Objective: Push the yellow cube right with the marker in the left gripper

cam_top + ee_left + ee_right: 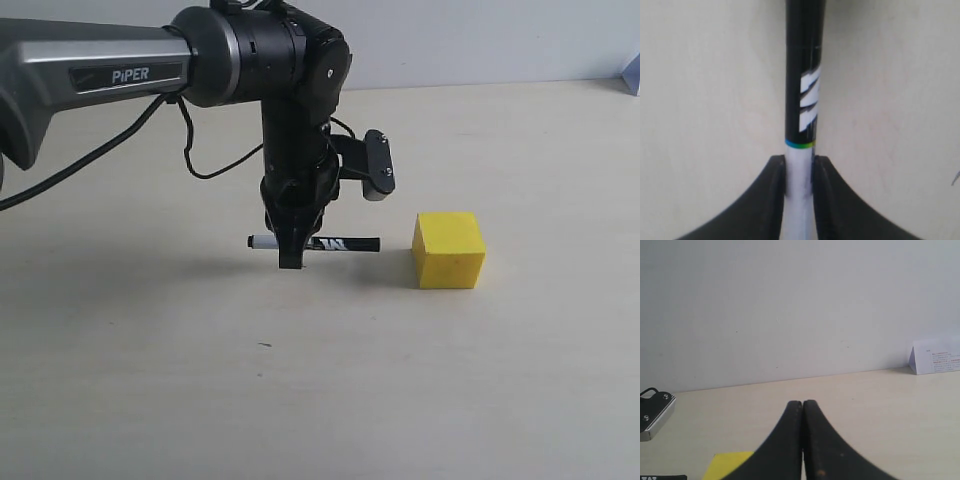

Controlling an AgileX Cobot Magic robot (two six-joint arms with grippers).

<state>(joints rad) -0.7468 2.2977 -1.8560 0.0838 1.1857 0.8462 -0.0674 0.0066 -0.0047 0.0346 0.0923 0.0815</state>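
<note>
Pale wood-look table fills the foreground, bare except for a tiny dark speck near the middle. Further in, the left claw points straight down with its tips at or just above the surface. It is pinching the marker, which lies level and crosswise. A short white end pokes out on the left of the exterior view, and the longer black end with white lettering points right.

In the left wrist view the two black fingers are pressed against the white part of the marker, just below a thin coloured ring. The marker is held clear of the table.

The yellow cube sits flat on the table to the right of the marker's black end, in line with it, near but with a clear gap.

The right claw, seen only from its own wrist camera, has its fingers pressed together with nothing between them. A corner of the cube shows beside it.

Above, the grey and black arm marked "PiPER" reaches in from the left, trailing a black cable. Behind everything stands a plain whitish wall, with a folded printed card at its foot on the far right.
</note>
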